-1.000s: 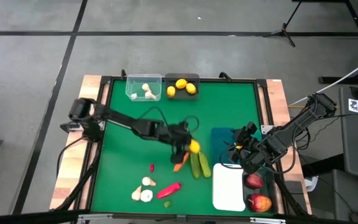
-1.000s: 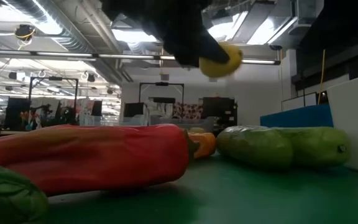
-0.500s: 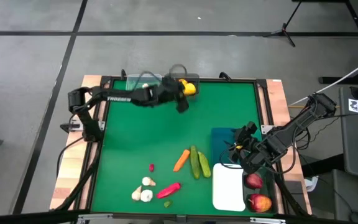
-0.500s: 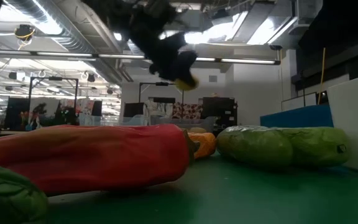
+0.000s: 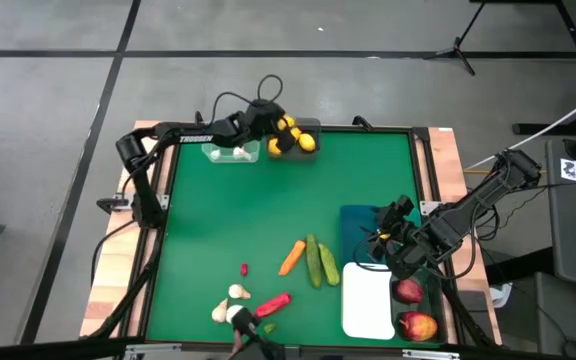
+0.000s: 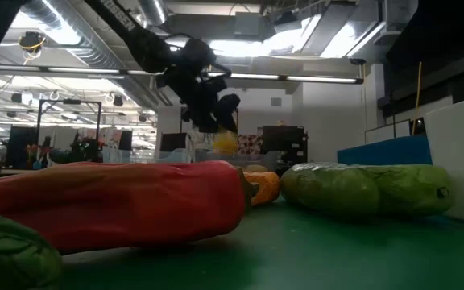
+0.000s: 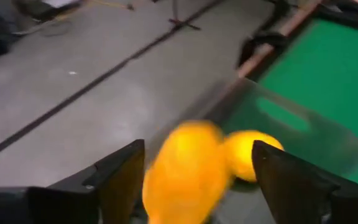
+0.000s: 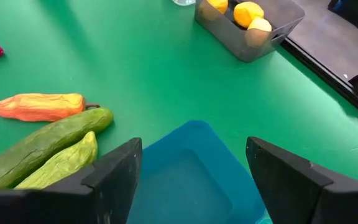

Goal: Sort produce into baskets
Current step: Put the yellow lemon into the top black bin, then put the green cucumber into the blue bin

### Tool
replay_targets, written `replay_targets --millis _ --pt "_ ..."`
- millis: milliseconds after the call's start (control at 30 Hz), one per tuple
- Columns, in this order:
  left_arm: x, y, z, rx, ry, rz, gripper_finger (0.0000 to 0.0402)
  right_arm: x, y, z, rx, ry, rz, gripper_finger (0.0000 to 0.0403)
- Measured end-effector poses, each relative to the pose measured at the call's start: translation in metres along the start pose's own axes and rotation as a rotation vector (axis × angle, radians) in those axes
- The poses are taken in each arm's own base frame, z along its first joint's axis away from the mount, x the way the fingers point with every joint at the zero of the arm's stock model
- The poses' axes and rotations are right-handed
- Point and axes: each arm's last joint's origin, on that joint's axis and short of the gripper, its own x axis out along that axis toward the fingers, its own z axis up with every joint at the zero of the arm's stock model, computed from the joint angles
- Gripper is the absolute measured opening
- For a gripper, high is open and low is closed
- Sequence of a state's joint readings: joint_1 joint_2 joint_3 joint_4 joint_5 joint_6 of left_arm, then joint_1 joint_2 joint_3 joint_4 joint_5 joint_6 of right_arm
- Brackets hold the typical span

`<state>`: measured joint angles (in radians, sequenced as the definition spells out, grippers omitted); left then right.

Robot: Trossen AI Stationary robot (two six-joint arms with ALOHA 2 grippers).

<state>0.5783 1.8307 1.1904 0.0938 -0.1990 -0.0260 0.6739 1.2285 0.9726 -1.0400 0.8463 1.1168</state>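
Observation:
My left gripper (image 5: pixel 276 136) hangs open over the dark grey basket (image 5: pixel 311 127) at the table's far edge. A yellow lemon (image 7: pixel 188 168) shows blurred between its spread fingers. In the low view this lemon (image 6: pixel 225 142) is just below the fingers. More lemons (image 8: pixel 247 12) lie in that basket. My right gripper (image 5: pixel 384 240) is open and empty over the blue basket (image 8: pixel 188 171). An orange carrot (image 5: pixel 291 257) and two green cucumbers (image 5: pixel 320 263) lie on the green mat.
A clear basket (image 5: pixel 231 140) with white bulbs stands beside the grey one. A white basket (image 5: pixel 368 300) stands near the blue one, with two red apples (image 5: pixel 413 308) to its right. White bulbs (image 5: pixel 230 305), a red pepper (image 5: pixel 271 305) and a small dark red piece (image 5: pixel 244 268) lie near the front.
My left gripper has carried the lemon up from beside the carrot and cucumbers toward the table's far edge, to above the dark grey basket. The lemon now shows just below the fingers. My right arm has kept still.

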Motion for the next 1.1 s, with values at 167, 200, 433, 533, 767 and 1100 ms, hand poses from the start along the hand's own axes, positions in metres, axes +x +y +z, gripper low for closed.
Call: replay_targets --millis 167,200,433,533,767,1100 --pt "0.002 -0.016 -0.008 0.032 0.038 -0.042 0.0333 0.0 0.0 0.0 0.0 -0.001 0.0 0.0289" --pt "-0.001 -0.02 -0.007 0.033 0.044 -0.051 0.0337 0.0 0.0 0.0 0.0 0.002 0.001 0.0289" --pt "-0.056 -0.059 0.009 -0.004 0.092 -0.336 0.0338 0.005 0.02 0.009 -0.036 -0.025 0.142 0.0289" --pt "-0.096 -0.081 0.017 0.009 0.088 -0.427 0.0338 0.016 0.038 0.023 -0.012 -0.069 0.253 0.0289" --pt "-0.196 -0.109 0.03 0.056 -0.029 -0.431 0.0336 0.068 0.069 0.037 -0.005 -0.008 0.299 0.0289" --pt "-0.278 -0.11 0.034 0.059 -0.206 -0.401 0.0335 0.121 0.124 0.053 -0.088 0.331 0.07 0.0289"
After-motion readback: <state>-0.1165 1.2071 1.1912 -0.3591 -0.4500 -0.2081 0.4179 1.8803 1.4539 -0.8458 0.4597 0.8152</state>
